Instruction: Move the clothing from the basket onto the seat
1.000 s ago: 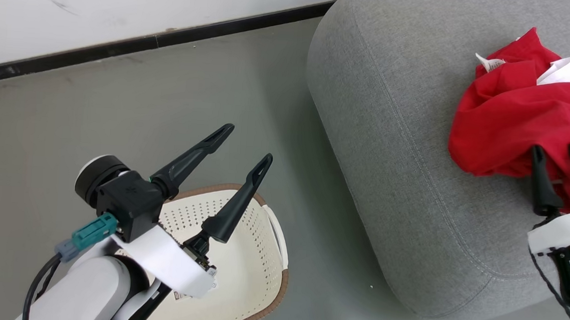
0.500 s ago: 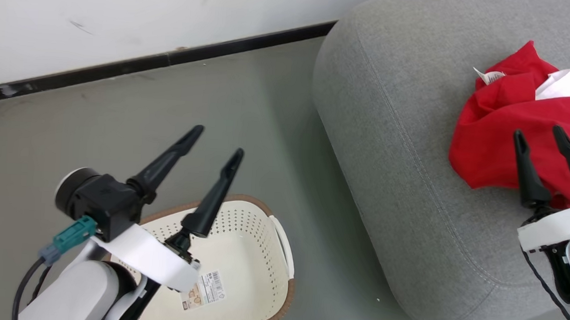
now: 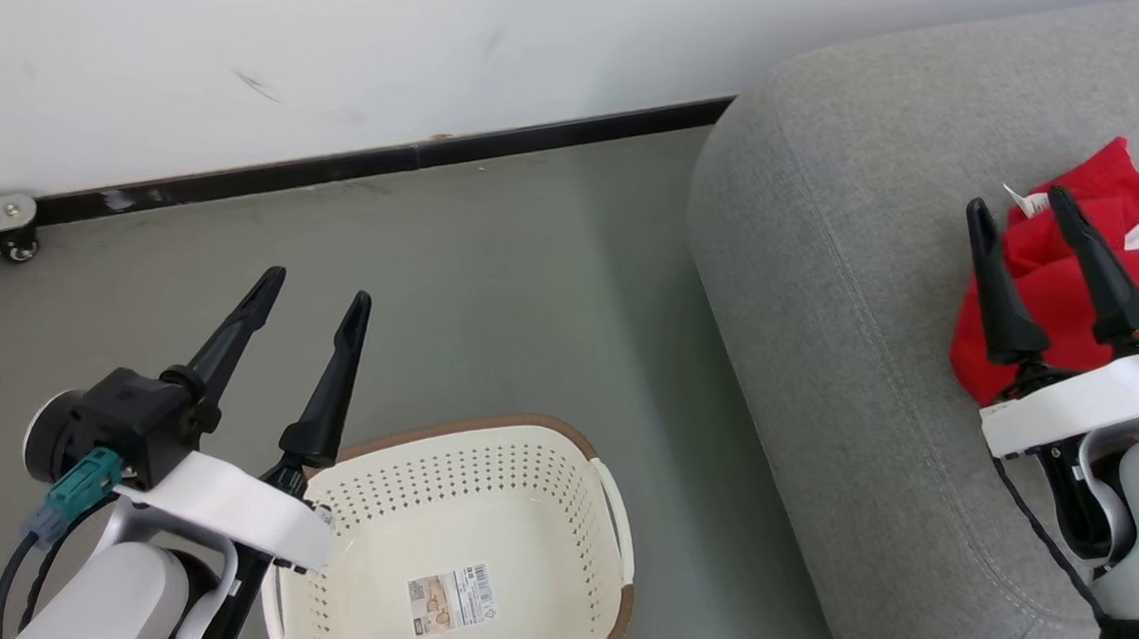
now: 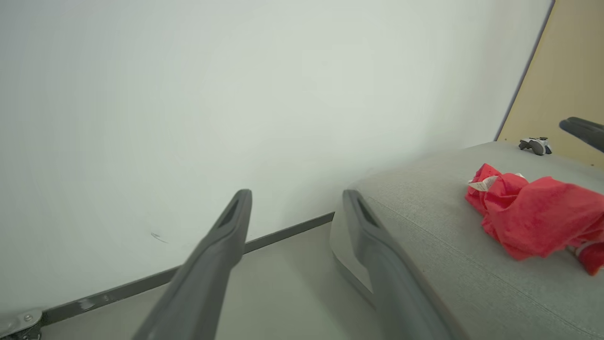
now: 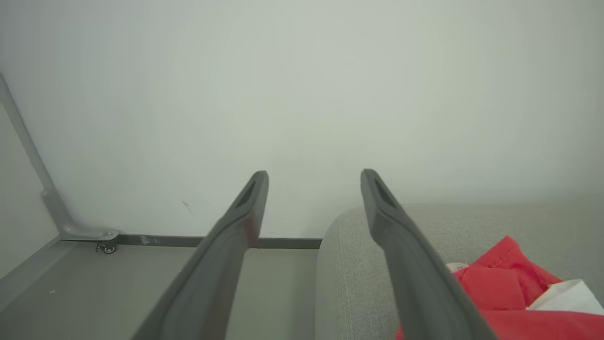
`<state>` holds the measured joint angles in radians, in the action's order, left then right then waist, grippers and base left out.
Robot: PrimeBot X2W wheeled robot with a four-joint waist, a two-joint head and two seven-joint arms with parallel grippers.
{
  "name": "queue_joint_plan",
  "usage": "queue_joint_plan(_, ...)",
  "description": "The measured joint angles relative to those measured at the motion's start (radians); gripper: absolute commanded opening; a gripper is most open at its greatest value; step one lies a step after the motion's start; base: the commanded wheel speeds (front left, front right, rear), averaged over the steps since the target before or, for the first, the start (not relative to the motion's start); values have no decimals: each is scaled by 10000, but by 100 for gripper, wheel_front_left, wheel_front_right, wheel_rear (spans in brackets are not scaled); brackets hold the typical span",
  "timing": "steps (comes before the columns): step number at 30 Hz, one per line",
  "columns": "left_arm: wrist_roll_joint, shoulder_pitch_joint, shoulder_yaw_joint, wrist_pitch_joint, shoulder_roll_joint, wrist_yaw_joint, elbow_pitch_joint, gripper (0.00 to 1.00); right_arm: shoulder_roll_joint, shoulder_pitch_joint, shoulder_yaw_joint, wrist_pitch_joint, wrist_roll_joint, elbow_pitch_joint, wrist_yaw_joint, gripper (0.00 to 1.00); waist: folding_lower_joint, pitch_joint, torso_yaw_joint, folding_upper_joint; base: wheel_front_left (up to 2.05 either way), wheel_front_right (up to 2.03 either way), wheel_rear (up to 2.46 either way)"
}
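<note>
Clothing [image 4: 533, 222] lies heaped on seat [image 3: 830, 328] at 2 o'clock; basket [image 3: 480, 454] at 6 o'clock is empty, so transfer is still to be done; left gripper [image 3: 318, 286] and right gripper [image 3: 1018, 199] stand wide open, holding nothing.

Head cam: high up, pitched forward and down, wide on the floor [image 3: 531, 297], basket [image 3: 520, 456] close below, seat [image 3: 830, 328] on the right. Left wrist cam: low, near level, looks along left gripper [image 4: 296, 192] at the wall [image 4: 141, 94], seat end on its right. Right wrist cam: over the seat, looks along right gripper [image 5: 314, 172], same wall. All three share skirting [image 3: 390, 159], seat end, clothing [image 3: 1115, 182].
</note>
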<state>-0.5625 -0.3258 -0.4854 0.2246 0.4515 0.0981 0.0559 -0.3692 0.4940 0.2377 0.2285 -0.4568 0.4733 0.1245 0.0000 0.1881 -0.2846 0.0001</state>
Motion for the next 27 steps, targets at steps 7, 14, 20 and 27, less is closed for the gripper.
queue_joint_plan(7, 17, 425, 345, 134, -117, 510, 270, 100, 476, 37, -67, -10, 353, -6, 0, 100, 0, -337, 479, 0, 0, 0, 0)
queue_joint_plan(14, 40, 1100, 692, 150, -326, 1053, 445, 100, 924, 31, -253, -10, 915, 65, 0, 100, 0, -761, 1025, 0, 0, 0, 0)
queue_joint_plan(20, 25, 1465, 949, 226, -587, 1398, 445, 100, 1139, -63, -460, -10, 1256, 167, 0, 100, 0, -1077, 1418, 0, 0, 0, 0)
queue_joint_plan(27, 125, 1921, 1032, 234, -790, 1618, 437, 100, 1603, -661, -683, -15, 1574, 259, 0, 100, 0, -1416, 1858, 0, 0, 0, 0)
